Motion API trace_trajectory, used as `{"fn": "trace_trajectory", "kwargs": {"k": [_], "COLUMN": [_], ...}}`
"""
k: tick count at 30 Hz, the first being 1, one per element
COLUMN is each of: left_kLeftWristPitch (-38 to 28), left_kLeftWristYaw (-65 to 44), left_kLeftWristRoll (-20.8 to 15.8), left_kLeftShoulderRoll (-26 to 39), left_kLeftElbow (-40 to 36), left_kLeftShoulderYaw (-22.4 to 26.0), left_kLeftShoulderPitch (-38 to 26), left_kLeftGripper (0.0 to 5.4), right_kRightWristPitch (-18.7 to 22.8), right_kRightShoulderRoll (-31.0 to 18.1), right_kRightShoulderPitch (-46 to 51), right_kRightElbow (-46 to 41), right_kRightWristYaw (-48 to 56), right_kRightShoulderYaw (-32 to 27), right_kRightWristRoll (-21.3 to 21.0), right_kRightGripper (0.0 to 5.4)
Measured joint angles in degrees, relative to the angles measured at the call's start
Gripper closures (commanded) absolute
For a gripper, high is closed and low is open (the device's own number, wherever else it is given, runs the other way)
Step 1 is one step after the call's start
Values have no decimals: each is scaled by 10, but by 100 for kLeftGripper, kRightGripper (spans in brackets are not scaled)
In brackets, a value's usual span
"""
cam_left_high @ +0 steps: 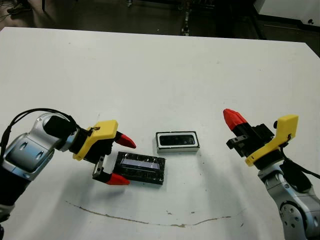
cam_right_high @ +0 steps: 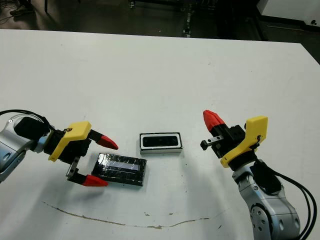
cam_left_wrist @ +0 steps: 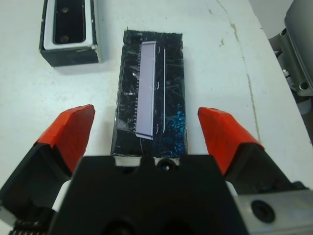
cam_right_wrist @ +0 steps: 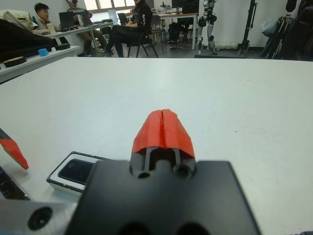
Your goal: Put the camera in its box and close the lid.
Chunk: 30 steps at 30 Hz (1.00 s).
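Observation:
The lid (cam_left_high: 141, 168) lies flat on the white table, glossy black with a pale strip on top. My left gripper (cam_left_high: 122, 161) is open at the lid's left end, one red finger on either side of that end and neither touching it. In the left wrist view the lid (cam_left_wrist: 149, 93) runs away from the open fingers (cam_left_wrist: 73, 129). Just right of the lid and further back stands the box (cam_left_high: 177, 148), a white-walled tray with the black camera (cam_left_high: 176, 139) lying inside it. My right gripper (cam_left_high: 234, 119) is shut and empty, raised to the right of the box.
A thin brown smear (cam_left_high: 150, 220) runs along the table near its front edge. Beyond the far table edge, people (cam_right_wrist: 132, 24) sit at desks in the right wrist view. Bare white table (cam_left_high: 150, 75) stretches behind the box.

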Motion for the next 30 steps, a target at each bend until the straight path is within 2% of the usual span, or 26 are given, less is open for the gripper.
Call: {"fn": "trace_trajectory", "kwargs": {"k": [19, 23, 30], "left_kLeftWristPitch": [-41, -43, -98], "left_kLeftWristYaw": [18, 48, 77], "left_kLeftWristRoll": [18, 21, 13], "left_kLeftShoulderRoll": [-13, -21, -44], "left_kLeftElbow": [13, 6, 6], "left_kLeftShoulderYaw": [-1, 10, 35], "left_kLeftShoulderPitch": [19, 34, 69], "left_kLeftGripper": [0, 39, 146], "right_kRightWristPitch": [5, 5, 5], "right_kRightShoulderRoll": [0, 0, 0], "right_kRightShoulderPitch": [0, 0, 0], "right_kRightElbow": [0, 0, 1], "right_kRightWristYaw": [-1, -1, -1], "right_kRightShoulderYaw": [-3, -3, -3], "right_kRightWristRoll": [2, 2, 1], "right_kRightGripper": [538, 540, 540]}}
